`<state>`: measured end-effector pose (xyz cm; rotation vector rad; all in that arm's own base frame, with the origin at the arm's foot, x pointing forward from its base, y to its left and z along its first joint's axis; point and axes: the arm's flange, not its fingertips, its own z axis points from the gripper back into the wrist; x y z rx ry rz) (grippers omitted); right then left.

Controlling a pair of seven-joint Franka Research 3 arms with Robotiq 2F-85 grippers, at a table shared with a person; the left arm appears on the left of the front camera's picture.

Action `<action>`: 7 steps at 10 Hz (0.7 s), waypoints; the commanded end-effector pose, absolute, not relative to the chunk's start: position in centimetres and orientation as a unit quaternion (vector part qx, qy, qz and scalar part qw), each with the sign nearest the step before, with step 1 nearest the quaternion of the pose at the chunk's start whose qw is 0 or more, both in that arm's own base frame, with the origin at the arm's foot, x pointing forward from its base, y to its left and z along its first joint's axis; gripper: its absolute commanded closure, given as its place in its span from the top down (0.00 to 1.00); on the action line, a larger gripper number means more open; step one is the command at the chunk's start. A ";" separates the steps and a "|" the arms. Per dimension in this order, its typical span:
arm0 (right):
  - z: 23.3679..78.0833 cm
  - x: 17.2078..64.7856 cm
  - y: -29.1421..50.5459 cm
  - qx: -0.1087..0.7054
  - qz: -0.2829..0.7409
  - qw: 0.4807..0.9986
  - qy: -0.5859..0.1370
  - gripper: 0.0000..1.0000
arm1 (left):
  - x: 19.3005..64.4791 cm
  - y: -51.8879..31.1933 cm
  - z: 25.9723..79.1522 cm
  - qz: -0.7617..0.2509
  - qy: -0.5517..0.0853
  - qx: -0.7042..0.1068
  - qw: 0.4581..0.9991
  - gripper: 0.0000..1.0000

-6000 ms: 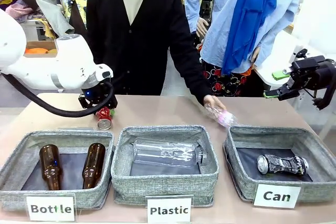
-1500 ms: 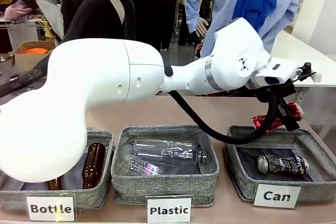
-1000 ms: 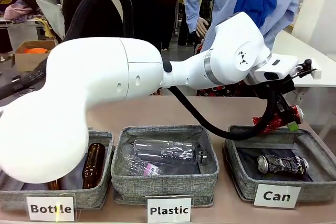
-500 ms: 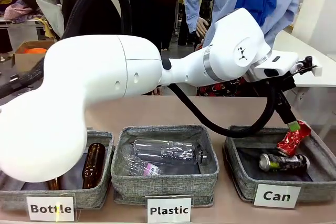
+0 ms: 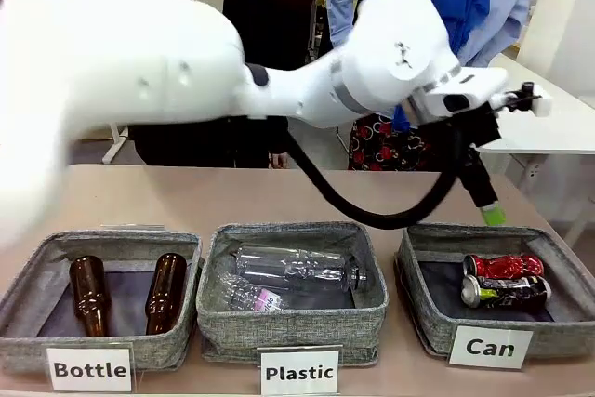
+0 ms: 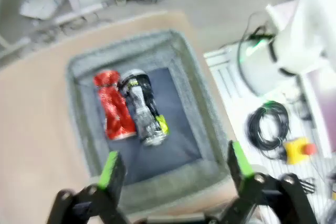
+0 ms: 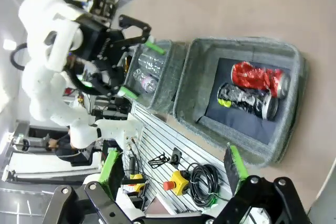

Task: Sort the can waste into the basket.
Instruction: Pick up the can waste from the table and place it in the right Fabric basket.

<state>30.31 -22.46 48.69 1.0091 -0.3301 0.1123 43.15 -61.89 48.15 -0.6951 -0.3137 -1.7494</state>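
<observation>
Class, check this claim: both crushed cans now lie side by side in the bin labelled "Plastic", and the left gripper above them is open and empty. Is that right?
Not quite. The red can and black can lie side by side in the bin labelled "Can", not "Plastic"; the front view shows the label. The rest holds: the left gripper is above them, open and empty.

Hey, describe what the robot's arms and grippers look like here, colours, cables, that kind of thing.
The left arm is glossy white with rounded joints, a grey ring at one joint and a thick black cable looping beneath it. The left gripper is black with two fingers tipped in bright green pads. The right gripper matches it: black linkages, green pads.
</observation>
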 end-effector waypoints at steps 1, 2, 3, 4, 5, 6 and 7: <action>48.6 35.4 -19.4 0.490 0.076 0.856 -0.148 1.00 | 38.6 -51.6 49.1 -0.709 -0.139 -0.314 0.616 1.00; 48.1 37.7 -17.1 0.508 0.094 0.844 -0.144 1.00 | 38.3 -47.2 49.7 -0.676 -0.119 -0.341 0.643 1.00; 47.4 39.6 -14.8 0.520 0.119 0.833 -0.143 1.00 | 38.2 -43.2 49.9 -0.633 -0.105 -0.363 0.676 1.00; 46.4 41.2 -12.1 0.524 0.141 0.830 -0.128 1.00 | 38.0 -39.2 49.8 -0.567 -0.091 -0.391 0.720 1.00; 45.5 42.8 -9.1 0.531 0.160 0.823 -0.122 1.00 | 38.1 -34.9 49.6 -0.503 -0.076 -0.413 0.756 1.00; 44.6 44.2 -6.2 0.544 0.172 0.812 -0.123 1.00 | 38.6 -30.2 49.3 -0.408 -0.089 -0.432 0.799 1.00; 43.6 45.4 -3.1 0.567 0.176 0.797 -0.115 1.00 | 38.7 -24.8 49.0 -0.314 -0.070 -0.470 0.822 1.00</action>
